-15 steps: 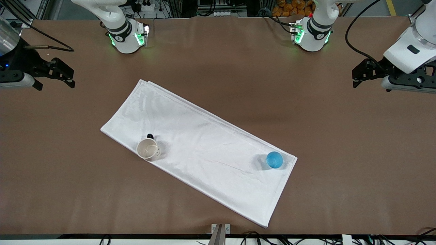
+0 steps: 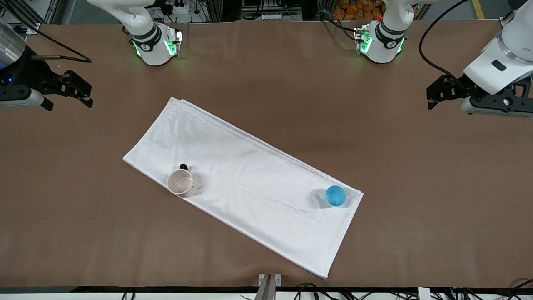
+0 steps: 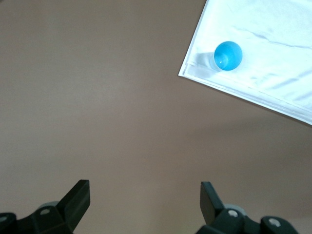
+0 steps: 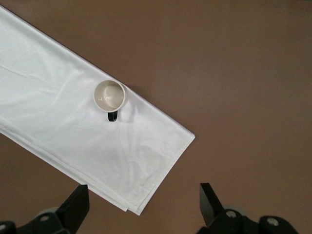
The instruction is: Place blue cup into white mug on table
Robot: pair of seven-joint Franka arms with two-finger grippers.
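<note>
The blue cup [image 2: 335, 196] stands upright on the white cloth's corner toward the left arm's end; it also shows in the left wrist view [image 3: 227, 55]. The white mug [image 2: 180, 182] with its black handle stands upright on the cloth near the edge toward the right arm's end; it also shows in the right wrist view [image 4: 109, 95]. My left gripper [image 2: 431, 95] is open and empty, up over bare table [image 2: 266, 83] at the left arm's end; its own view shows it too [image 3: 145, 195]. My right gripper [image 2: 87, 95] is open and empty over the right arm's end; its own view shows it too [image 4: 144, 197].
A white folded cloth [image 2: 245, 179] lies slantwise across the middle of the brown table. The two robot bases [image 2: 156, 43] [image 2: 381, 41] stand along the table's edge farthest from the front camera. A small metal bracket [image 2: 269, 281] sits at the nearest edge.
My left gripper has barely moved. The right gripper, cup and mug are unchanged.
</note>
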